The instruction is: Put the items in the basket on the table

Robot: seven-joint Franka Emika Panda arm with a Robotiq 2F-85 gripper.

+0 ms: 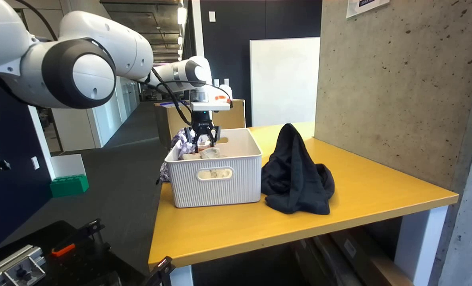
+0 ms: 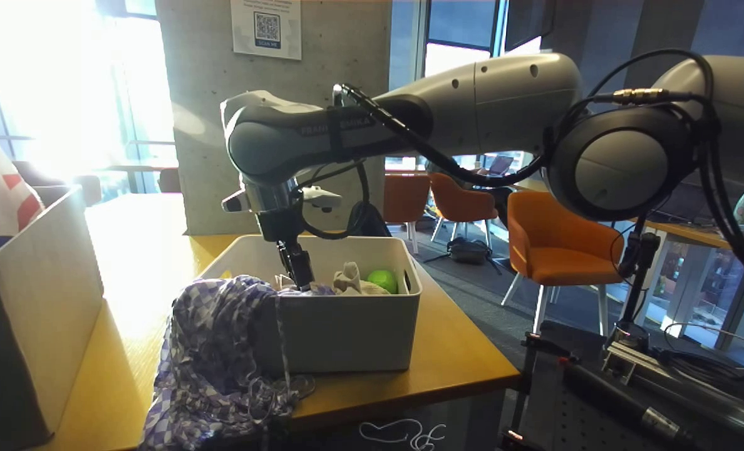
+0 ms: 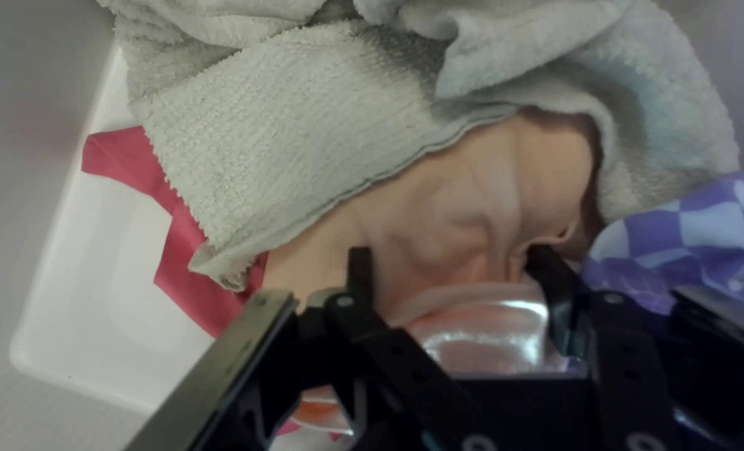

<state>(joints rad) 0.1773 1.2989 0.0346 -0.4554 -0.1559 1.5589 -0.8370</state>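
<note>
Clearly, the claw [image 3: 450, 260] is down inside the white basket [image 1: 244, 184], which stands near the edge of the yellow table [image 1: 363, 178]. Its jaws stand apart, one on each side of a rumpled fold of peach cloth [image 3: 434, 219]; whether either touches it cannot be told. The step in hand looks like a grasp on that cloth, and the likeliest trouble is taking hold of more than one thing. The pale towelling [image 3: 322, 113] lies over part of the peach cloth, so a lift could drag it along. The purple-and-white checked cloth [image 2: 215, 351] shows just beside one jaw, and a careless bite could catch it too. Much of it hangs outside the basket, over the rim and down over the table edge, so a snag might tug it, and its own weight could then carry it to the floor [image 1: 128, 190]. A clear, glossy thing [image 3: 491, 338], hard to identify, also shows between the jaws in the wrist view and may spoil the pinch. A shallow bite would probably let the cloth slip. The black garment [image 1: 297, 178] lies on the table beside the basket; a load dropped on that side could land on it, and a hard sideways pull could shove the basket into it.
</note>
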